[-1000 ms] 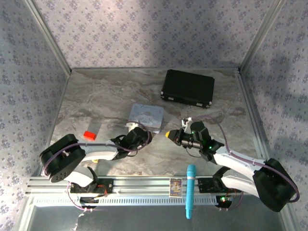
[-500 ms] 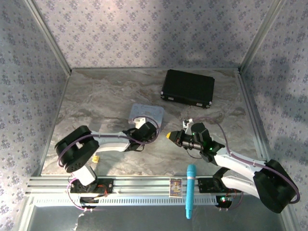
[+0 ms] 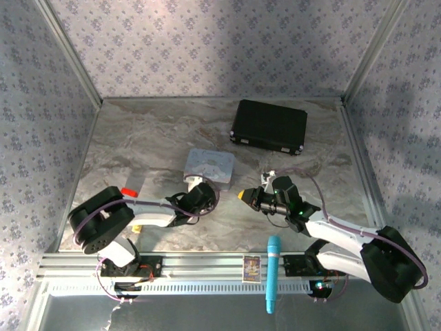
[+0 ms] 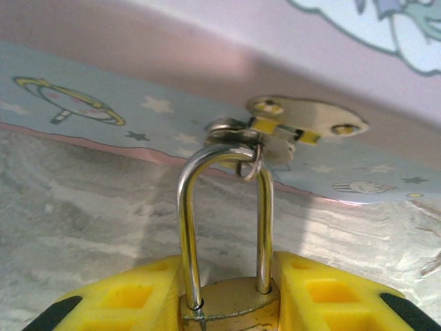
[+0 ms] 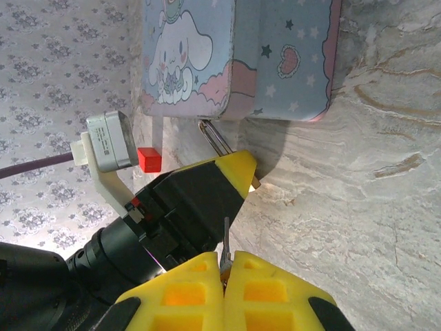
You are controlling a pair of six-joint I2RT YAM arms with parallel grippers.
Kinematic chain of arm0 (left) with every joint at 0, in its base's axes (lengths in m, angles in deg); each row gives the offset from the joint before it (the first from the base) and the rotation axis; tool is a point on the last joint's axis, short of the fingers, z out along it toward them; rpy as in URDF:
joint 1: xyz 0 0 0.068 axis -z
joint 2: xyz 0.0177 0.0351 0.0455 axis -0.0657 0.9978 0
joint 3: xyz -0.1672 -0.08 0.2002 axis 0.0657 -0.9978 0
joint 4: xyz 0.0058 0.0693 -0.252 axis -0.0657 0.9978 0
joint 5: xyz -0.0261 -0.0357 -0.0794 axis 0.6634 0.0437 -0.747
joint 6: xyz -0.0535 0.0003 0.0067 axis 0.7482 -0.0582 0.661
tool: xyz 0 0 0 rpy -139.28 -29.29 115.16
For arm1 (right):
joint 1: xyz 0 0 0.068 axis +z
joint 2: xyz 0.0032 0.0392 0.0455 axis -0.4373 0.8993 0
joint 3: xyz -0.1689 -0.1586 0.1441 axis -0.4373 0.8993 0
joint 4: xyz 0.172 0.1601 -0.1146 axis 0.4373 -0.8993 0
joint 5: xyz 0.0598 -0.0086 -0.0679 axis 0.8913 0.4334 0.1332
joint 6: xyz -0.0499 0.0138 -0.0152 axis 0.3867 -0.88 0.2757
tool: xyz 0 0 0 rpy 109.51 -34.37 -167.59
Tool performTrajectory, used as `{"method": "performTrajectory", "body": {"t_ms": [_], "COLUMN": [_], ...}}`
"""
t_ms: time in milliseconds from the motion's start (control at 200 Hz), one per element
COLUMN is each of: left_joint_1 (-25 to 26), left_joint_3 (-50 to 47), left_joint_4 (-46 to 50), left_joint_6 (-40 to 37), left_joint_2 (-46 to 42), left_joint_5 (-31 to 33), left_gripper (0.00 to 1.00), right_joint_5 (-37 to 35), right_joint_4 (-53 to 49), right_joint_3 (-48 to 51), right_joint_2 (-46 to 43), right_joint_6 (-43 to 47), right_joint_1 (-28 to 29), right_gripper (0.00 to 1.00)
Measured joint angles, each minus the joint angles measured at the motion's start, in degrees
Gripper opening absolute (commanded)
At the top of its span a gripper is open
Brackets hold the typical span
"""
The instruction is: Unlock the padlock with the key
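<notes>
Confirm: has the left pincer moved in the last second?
Yes. The left pincer pushed forward toward the pale blue tin, then backed off toward the near edge, ending about where it started, clamped on the padlock.

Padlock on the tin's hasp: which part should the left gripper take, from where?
Take the padlock by its brass body, across its narrow ends, from the side away from the tin: the shackle is looped through the hasp, leaving only the body free. The left gripper sits so.
</notes>
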Motion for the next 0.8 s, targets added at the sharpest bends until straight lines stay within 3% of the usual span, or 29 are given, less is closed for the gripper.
{"method": "performTrajectory", "body": {"t_ms": [240,540,800], "left_joint_1": [-0.5,-0.9,-2.2], "left_joint_3": [-1.5,1.0,3.1], "left_joint_4": [-4.9,-0.6,1.3], "left_joint_6": [0.2,3.3,16.1], "left_joint_2": [0.5,0.5,0.6], "left_joint_5": [-1.3,-2.7,-9.6], "left_gripper": [0.04,0.00,0.00], "right_joint_5": [-1.1,1.6,5.7], "right_joint_4": [0.0,3.6,11.2], "right_joint_3": [0.0,-0.2,-0.8], "right_joint_2": [-0.5,6.2,13.5], "right_joint_6": [0.0,0.6,3.3], "right_joint_1": [0.7,0.0,-0.6], "right_gripper": [0.00,0.00,0.00]}}
